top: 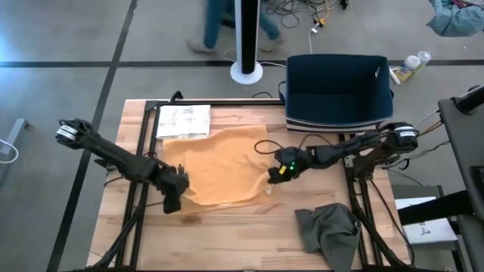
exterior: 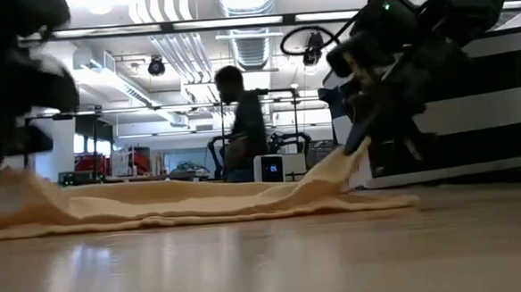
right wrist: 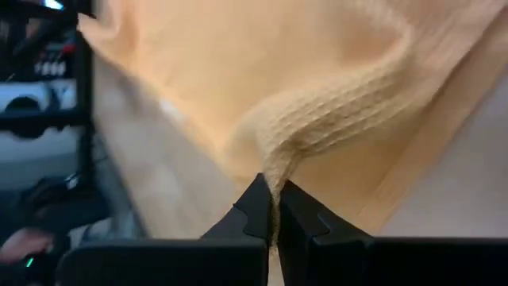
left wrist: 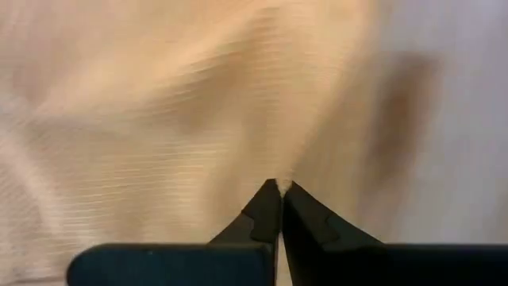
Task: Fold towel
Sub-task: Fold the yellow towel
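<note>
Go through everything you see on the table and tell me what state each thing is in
Orange towel: spread out, rumpled, two corners pinched.
Left gripper: shut on the towel's near left corner.
Right gripper: shut on the towel's right corner, lifted.
Grey cloth: crumpled heap.
Paper sheet: lying flat.

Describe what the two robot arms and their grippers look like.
Both arms are dark, slim and jointed, with silver-ringed ends near the table's outer edges. The right gripper carries a small green light and looping black cables. The left gripper is plain black. Each has two dark, wedge-shaped fingers with notched inner edges.
</note>
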`<state>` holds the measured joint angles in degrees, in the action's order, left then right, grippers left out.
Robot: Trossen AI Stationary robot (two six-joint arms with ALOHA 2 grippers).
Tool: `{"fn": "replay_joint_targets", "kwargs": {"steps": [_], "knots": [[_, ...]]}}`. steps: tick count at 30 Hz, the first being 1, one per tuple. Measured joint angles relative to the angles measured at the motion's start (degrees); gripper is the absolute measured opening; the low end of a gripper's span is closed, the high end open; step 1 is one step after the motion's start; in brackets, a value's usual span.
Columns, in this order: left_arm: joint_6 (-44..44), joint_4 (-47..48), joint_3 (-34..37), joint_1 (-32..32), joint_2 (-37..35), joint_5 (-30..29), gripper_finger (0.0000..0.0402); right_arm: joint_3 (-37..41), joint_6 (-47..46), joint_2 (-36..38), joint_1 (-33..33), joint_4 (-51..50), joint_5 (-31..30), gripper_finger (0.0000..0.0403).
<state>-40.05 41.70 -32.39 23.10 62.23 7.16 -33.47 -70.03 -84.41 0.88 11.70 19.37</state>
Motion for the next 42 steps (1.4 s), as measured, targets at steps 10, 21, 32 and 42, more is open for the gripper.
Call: {"fn": "replay_joint_targets", "kwargs": {"steps": [10,21,32,42], "knots": [[-9.86,-13.36,-3.14,14.51,6.88,0.93,0.0000,0.70,-5.31,-0.55,-12.27,0.29,1.82,0.0002],[-7.44,-16.23,-4.44,15.10,17.86,4.31,0.0000,0.51,-5.12,-6.57,-12.30,1.01,-1.38,0.0002],[-7.13,7.49,-14.16,14.33,1.59,1.71,0.0000,-0.24,-3.33,10.10,-9.07,0.83,3.90,0.0002],[-11.70,-0.47,-13.44,21.36,2.60,0.99,0.0000,0.50,-0.38,13.34,-14.79,0.45,4.52,0.0002]]}}
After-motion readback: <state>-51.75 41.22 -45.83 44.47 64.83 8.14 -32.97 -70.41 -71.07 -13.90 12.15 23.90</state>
